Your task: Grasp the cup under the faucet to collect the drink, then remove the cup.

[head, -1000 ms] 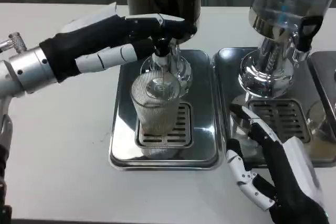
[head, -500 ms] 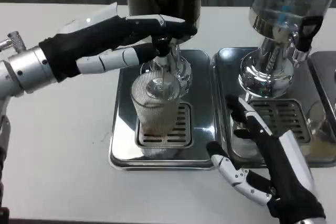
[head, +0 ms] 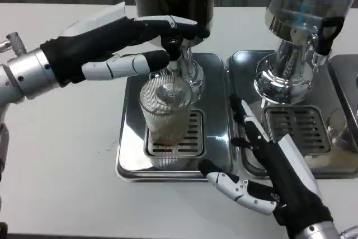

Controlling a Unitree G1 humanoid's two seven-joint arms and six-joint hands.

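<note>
A ribbed clear cup [head: 166,117] stands upright on the grate of the left steel drip tray [head: 130,158], right under the dark dispenser's faucet [head: 174,54]. A thin stream runs from the faucet into the cup. My left hand [head: 114,43] reaches in from the left and its fingers rest on the faucet lever above the cup. At the lower right my right hand [head: 268,163] is open with fingers spread, a short way right of the cup and apart from it.
A second dispenser [head: 299,23] with a chrome base stands on its own drip tray [head: 240,68] to the right; my right hand lies over that tray's near left corner. White table [head: 61,155] lies open to the left and along the front.
My right hand has moved up and to the left, from the lower right corner toward the cup. The left hand stays on the faucet lever and the cup has not moved.
</note>
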